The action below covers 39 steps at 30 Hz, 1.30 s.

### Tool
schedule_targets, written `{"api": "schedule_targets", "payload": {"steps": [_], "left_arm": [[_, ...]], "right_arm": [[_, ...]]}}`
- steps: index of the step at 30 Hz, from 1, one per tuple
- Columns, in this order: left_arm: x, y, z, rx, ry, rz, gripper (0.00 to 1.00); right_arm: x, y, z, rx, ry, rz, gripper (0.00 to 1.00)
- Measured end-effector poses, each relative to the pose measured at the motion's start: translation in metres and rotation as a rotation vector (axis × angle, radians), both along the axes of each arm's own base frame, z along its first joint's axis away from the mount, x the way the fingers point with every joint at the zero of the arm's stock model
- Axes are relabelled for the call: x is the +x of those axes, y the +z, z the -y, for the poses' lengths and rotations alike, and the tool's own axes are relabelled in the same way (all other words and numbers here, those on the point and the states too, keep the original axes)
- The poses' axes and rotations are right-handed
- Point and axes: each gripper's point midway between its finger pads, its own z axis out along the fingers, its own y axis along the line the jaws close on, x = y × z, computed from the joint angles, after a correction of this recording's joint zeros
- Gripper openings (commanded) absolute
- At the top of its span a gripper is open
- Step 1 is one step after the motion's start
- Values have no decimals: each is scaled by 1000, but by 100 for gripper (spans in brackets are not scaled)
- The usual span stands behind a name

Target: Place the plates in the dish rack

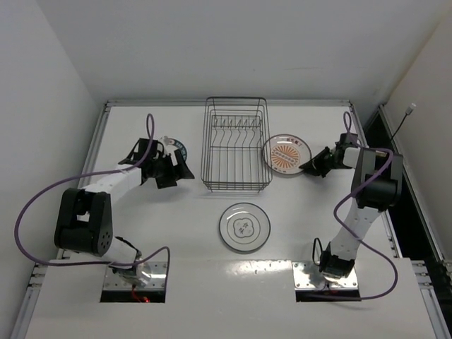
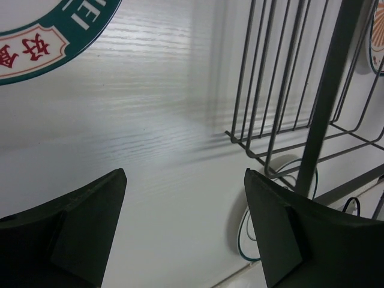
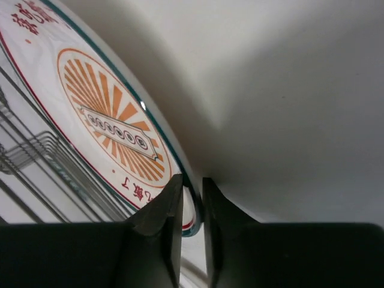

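The dark wire dish rack [image 1: 236, 145] stands at the table's middle back with no plate in it. My right gripper [image 1: 311, 167] is shut on the near rim of the plate with red-orange marks [image 1: 286, 153], just right of the rack. The right wrist view shows the jaws [image 3: 192, 180] pinching that plate's [image 3: 108, 126] edge, and the plate looks tilted. My left gripper [image 1: 171, 171] is open and empty, just in front of the teal-rimmed plate [image 1: 181, 147], which shows in the left wrist view [image 2: 54, 30]. The pale grey-white plate [image 1: 244, 227] lies flat in front of the rack.
The rack's wires [image 2: 288, 90] are close on the right of my open left gripper [image 2: 183, 174], and rack wires [image 3: 36, 156] lie behind the held plate. White walls close in the table at the back and sides. Purple cables loop from both arms.
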Motion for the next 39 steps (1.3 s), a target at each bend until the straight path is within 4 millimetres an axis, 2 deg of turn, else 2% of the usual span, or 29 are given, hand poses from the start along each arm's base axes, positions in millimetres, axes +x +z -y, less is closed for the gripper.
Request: {"api": "schedule_targets", "payload": {"steps": [1, 2, 6, 8, 11, 13, 15, 18, 21, 23, 25, 27, 29, 33, 36, 37, 39], "left_arm": [[1, 3, 1, 2, -2, -2, 77], [3, 6, 1, 9, -5, -4, 77], [17, 21, -7, 78, -2, 19, 77], [24, 27, -12, 113, 6, 42, 77], [26, 29, -20, 148, 20, 42, 77], [24, 27, -25, 161, 30, 25, 77], [22, 24, -29, 174, 41, 11, 77], [21, 20, -38, 207, 67, -5, 77], [20, 17, -48, 243, 97, -17, 77], [21, 16, -56, 266, 118, -21, 77], [22, 14, -65, 287, 144, -21, 77], [21, 8, -73, 302, 164, -31, 77], [17, 2, -80, 312, 183, -50, 77], [12, -3, -90, 321, 207, -75, 77], [11, -3, -91, 319, 208, -77, 77], [11, -3, -91, 315, 207, -78, 77], [10, -3, -90, 306, 202, -82, 77]], "right_arm": [[0, -2, -1, -5, 6, -1, 2], [-1, -1, -2, 2, 7, -2, 0], [4, 12, -3, -10, 25, 40, 0], [2, 24, 3, -62, 23, 53, 0], [1, 57, 18, -203, 9, 89, 0], [6, 91, 33, -317, -15, 129, 0], [19, 134, 48, -427, -47, 203, 0], [42, 205, 52, -554, -69, 341, 0], [63, 270, 35, -639, -53, 469, 0], [74, 304, 19, -686, -28, 534, 0], [86, 324, -3, -717, 9, 575, 0], [100, 328, -24, -743, 52, 583, 0], [113, 315, -44, -767, 99, 557, 0], [123, 255, -74, -816, 213, 414, 0], [121, 214, -84, -858, 279, 303, 0], [119, 205, -86, -872, 291, 277, 0], [123, 204, -92, -881, 288, 284, 0]]}}
